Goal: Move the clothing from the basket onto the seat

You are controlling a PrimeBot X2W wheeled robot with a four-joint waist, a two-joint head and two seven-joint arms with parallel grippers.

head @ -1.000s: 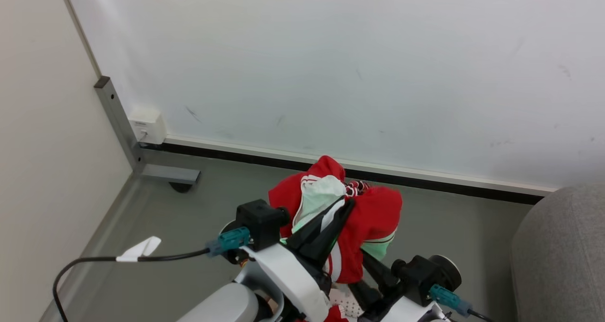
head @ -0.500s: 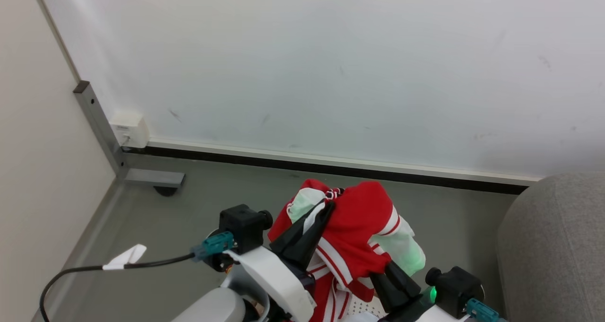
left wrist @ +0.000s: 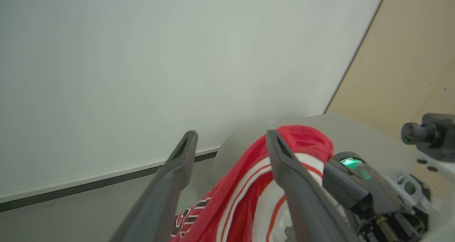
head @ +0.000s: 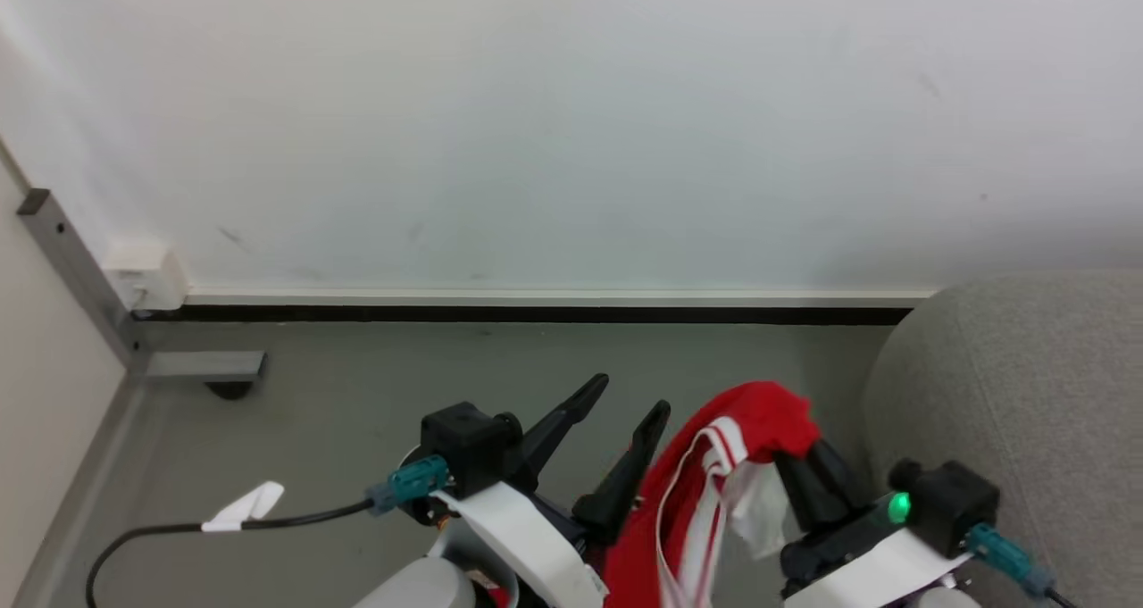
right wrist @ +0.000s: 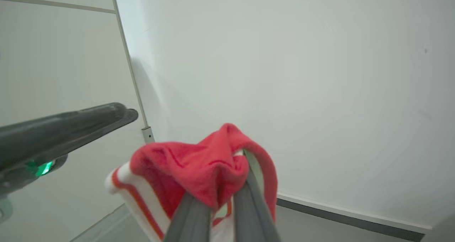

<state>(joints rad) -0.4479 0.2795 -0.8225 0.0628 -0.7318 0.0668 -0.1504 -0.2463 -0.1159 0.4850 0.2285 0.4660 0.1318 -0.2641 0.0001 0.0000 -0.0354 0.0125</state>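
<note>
Right hand [right wrist: 221, 199]: the two fingers are set narrow and clamp a bunched fold of the clothing [right wrist: 192, 163] between them. The red fabric caps the fingertips, and a white panel with red stripe trim hangs to the lower left in the right wrist view. In the head view, the right hand [head: 797, 458] sits at the lower right with the clothing [head: 705, 474] draped from it and hanging down out of the bottom of the view.

Left hand [head: 629, 395]: the fingers are spread wide with nothing between them. In the left wrist view, the left hand [left wrist: 231, 133] has one finger crossing in front of the clothing [left wrist: 245, 178]; contact cannot be determined.

Clothing position: held in the air above the grey floor [head: 357, 385], just beside the rounded edge of the seat [head: 1027, 376], not resting on it.

Surroundings: a white wall [head: 571, 144] with a dark baseboard stands behind. A black cable [head: 161, 529] with a white tag hangs from the left arm at the lower left.
</note>
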